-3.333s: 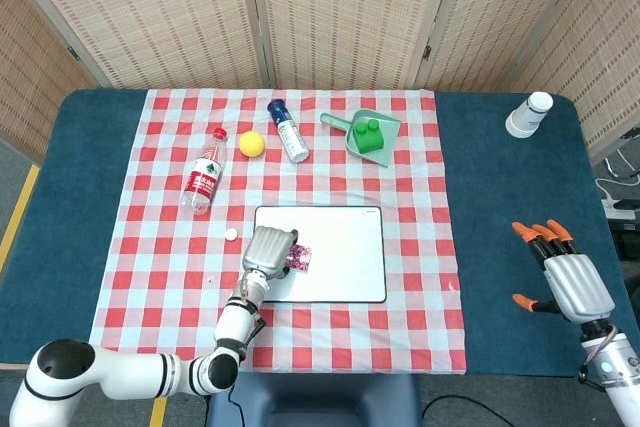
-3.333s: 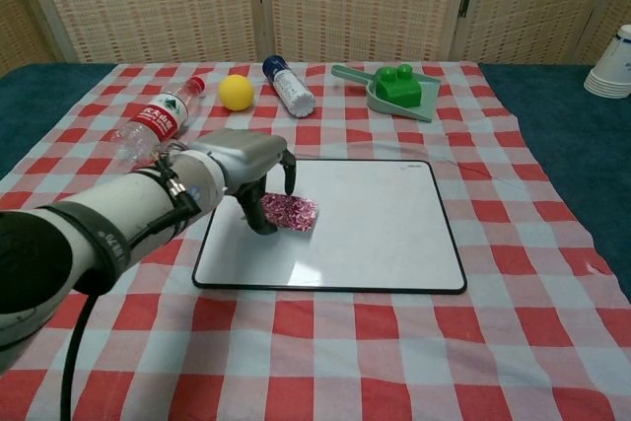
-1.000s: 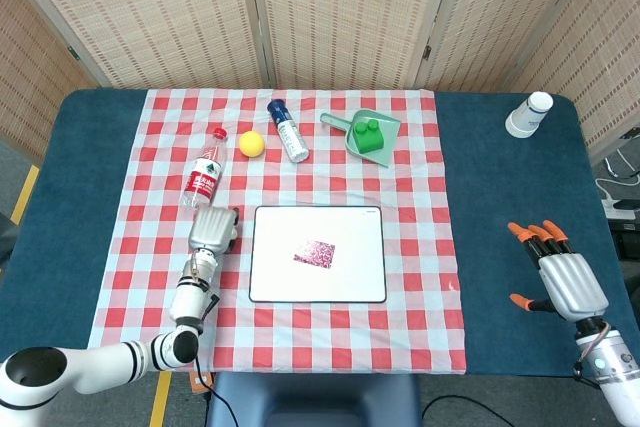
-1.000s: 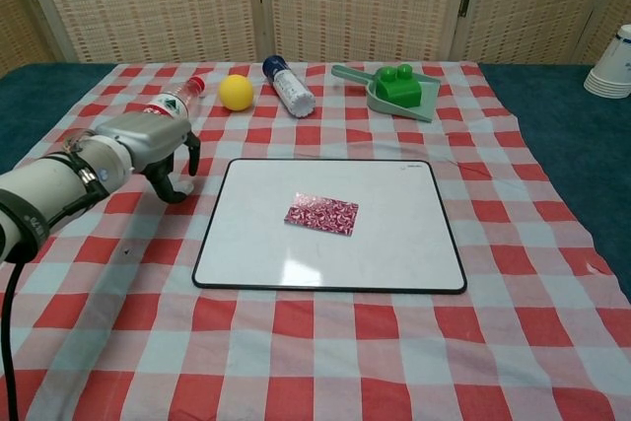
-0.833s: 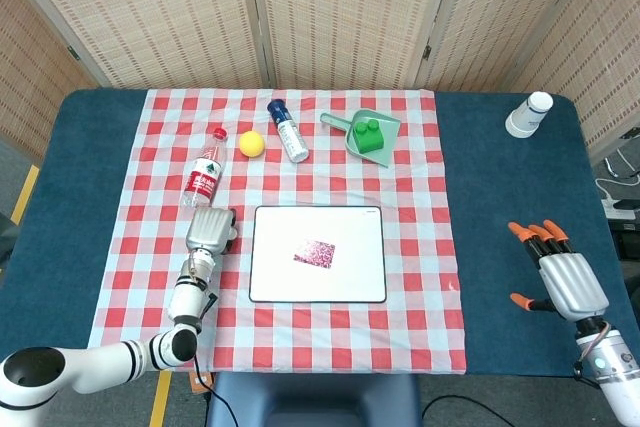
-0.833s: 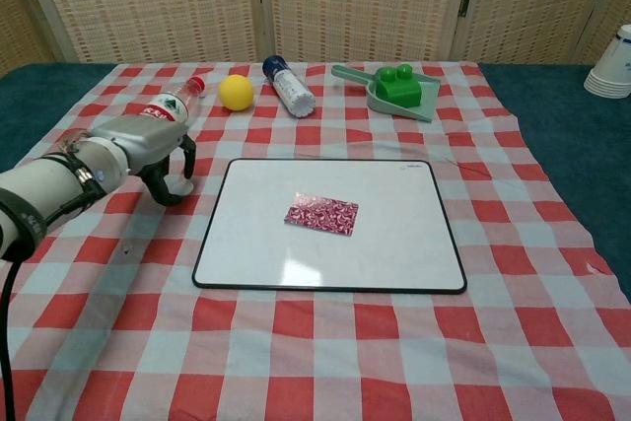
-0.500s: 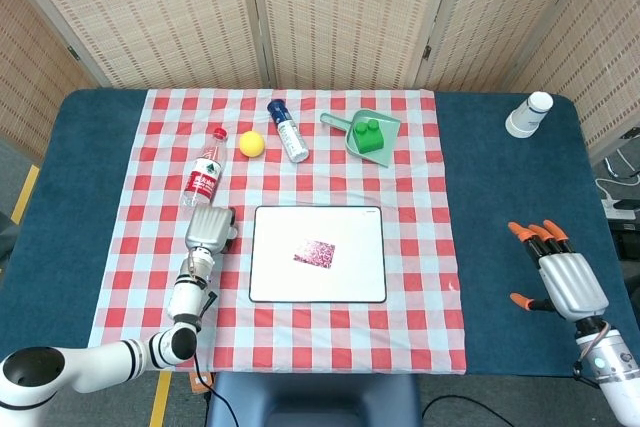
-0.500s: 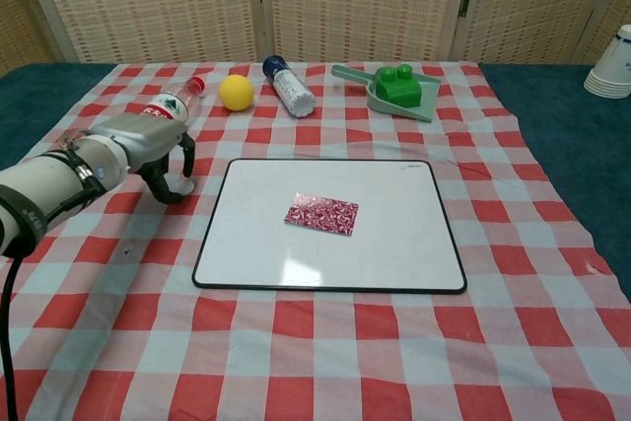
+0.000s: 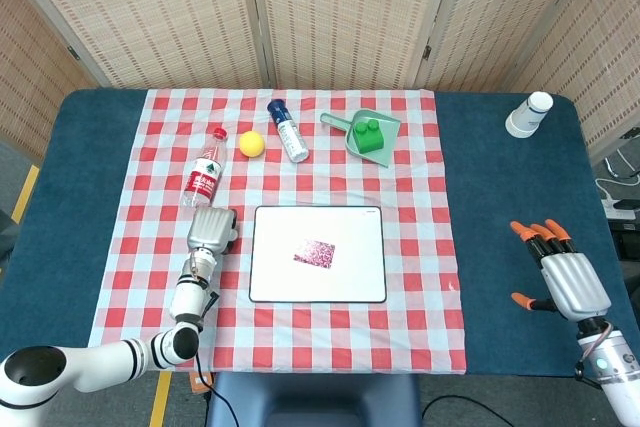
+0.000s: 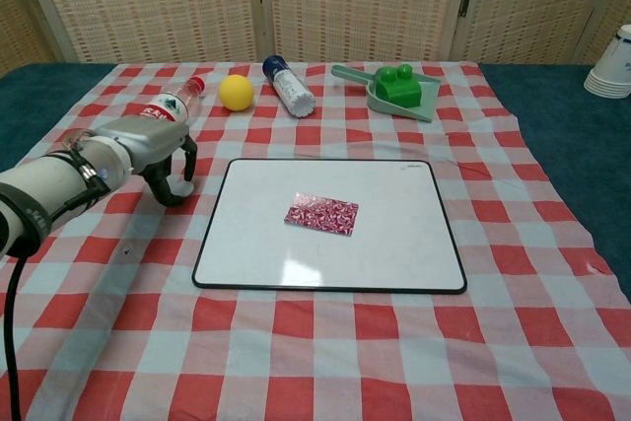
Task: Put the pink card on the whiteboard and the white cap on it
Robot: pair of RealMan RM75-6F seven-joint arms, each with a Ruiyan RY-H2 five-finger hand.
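Since the earlier frames the left hand (image 10: 158, 153) has left the whiteboard (image 10: 404, 244) and now curls its fingers down over the white cap (image 10: 180, 185) just left of it. Right hand (image 9: 567, 282) hovers at the near right, fingers spread, holding nothing. Pink card (image 10: 321, 215) lies flat near the whiteboard's middle.

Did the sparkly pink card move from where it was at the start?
Yes. The card now lies near the middle of the whiteboard. Earlier it was under the left hand near the board's left edge, so it moved right.

A blue table (image 9: 505, 217) carries a checked cloth (image 9: 420, 247). Paper cups (image 9: 528, 114) stand at its far right corner.
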